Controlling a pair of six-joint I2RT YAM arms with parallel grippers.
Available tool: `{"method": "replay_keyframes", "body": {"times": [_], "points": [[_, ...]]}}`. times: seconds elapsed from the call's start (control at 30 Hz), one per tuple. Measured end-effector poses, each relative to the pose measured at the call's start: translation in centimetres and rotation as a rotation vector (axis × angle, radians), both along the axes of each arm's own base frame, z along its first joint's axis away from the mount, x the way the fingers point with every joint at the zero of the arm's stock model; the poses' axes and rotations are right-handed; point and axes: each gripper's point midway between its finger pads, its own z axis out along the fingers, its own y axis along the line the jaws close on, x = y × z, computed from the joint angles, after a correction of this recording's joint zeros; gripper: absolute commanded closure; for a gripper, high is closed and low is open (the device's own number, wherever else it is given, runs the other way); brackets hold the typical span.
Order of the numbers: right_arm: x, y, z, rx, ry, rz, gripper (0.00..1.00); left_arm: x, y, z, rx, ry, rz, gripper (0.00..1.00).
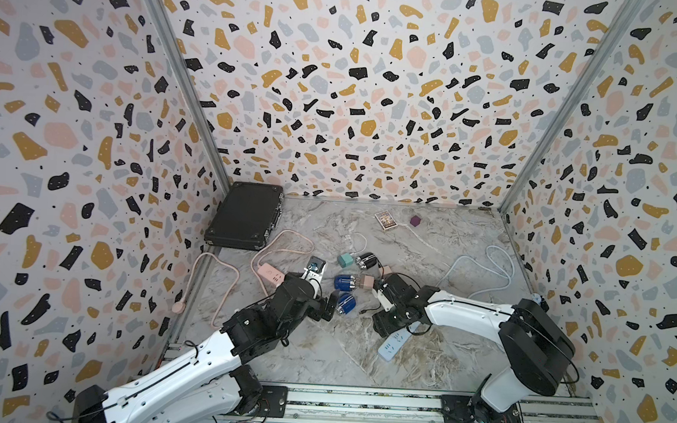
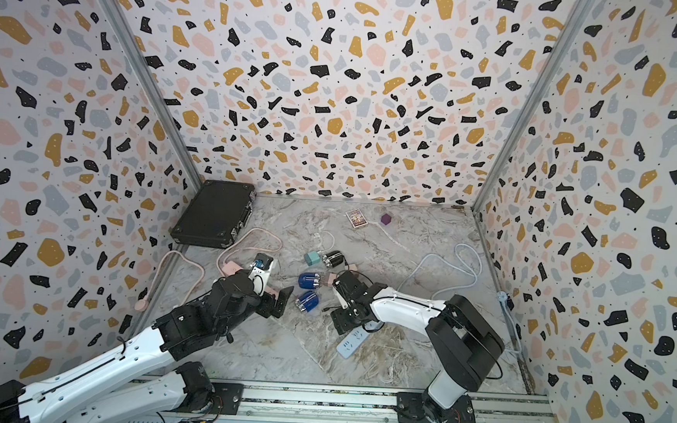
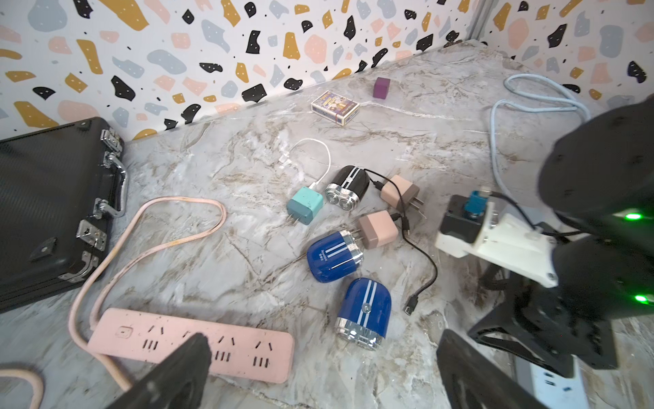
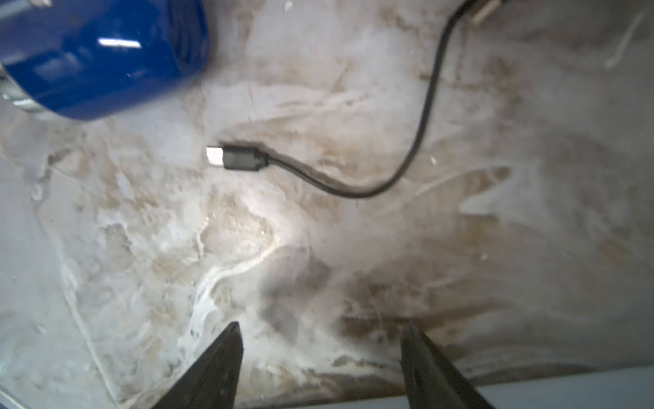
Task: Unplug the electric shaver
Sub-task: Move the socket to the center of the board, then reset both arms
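The left gripper (image 3: 322, 339) gapes wide and empty well above and short of the glossy blue striped electric shaver (image 3: 364, 308). The shaver lies on the marble tabletop (image 3: 247, 255), silver head toward that claw, rounded tail away. Past the tail, the black charging cable's plug (image 4: 233, 161) lies free, not touching it. The right gripper (image 4: 322, 327) hovers nearest the plug, jaws parted, holding nothing.
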Motion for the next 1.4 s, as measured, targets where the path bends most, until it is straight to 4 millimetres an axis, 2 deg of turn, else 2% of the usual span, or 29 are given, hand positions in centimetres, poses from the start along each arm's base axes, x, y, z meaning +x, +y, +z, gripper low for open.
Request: {"method": "replay_keyframes", "body": {"times": [0.17,0.23,0.3,0.37,0.43,0.5,0.57,0.63,0.73,0.87,0.93,1.03,1.17,1.4], "points": [[-0.4,-2.3,1.6,0.002,-0.079,-0.041,0.23,1.0,1.5,-0.1,0.012,-0.004,0.066,0.01],[0.7,-3.1,3.3,0.015,-0.143,-0.056,0.20,1.9,2.8,-0.3,0.036,-0.009,0.121,0.00],[2.9,-4.7,5.5,0.035,-0.228,-0.100,0.15,2.9,4.4,-0.5,0.065,-0.013,0.181,0.01],[5.6,-7.3,7.8,0.070,-0.307,-0.188,0.11,4.0,6.5,-0.7,0.074,-0.020,0.255,0.00],[9.2,-11.9,10.6,0.094,-0.421,-0.335,0.07,5.5,9.1,-1.1,0.063,-0.030,0.342,0.00],[11.7,-16.1,12.8,0.097,-0.521,-0.458,0.06,6.8,11.9,-1.9,0.050,-0.027,0.427,0.00],[13.6,-19.8,14.0,0.082,-0.603,-0.546,0.06,7.8,14.2,-3.2,0.040,0.005,0.483,0.00],[14.9,-22.5,13.7,0.068,-0.650,-0.602,0.05,8.8,16.2,-4.4,0.025,0.039,0.523,0.00],[15.8,-24.9,10.4,0.050,-0.645,-0.640,0.00,9.8,17.5,-5.6,-0.008,0.028,0.535,0.01],[15.2,-25.9,5.2,-0.006,-0.590,-0.639,0.00,8.9,18.0,-9.2,-0.019,0.016,0.512,0.00],[15.2,-26.3,4.0,-0.018,-0.600,-0.639,0.00,8.4,18.3,-11.0,-0.022,0.019,0.510,0.00],[15.8,-26.8,3.3,0.003,-0.667,-0.645,0.00,8.3,19.0,-13.0,-0.036,0.010,0.518,0.00],[16.3,-27.6,2.3,0.030,-0.699,-0.664,0.00,9.6,20.4,-13.7,-0.085,-0.044,0.547,0.00],[16.9,-27.7,4.2,0.075,-0.834,-0.664,0.00,11.1,20.0,-12.9,-0.136,-0.146,0.495,0.00]]}}
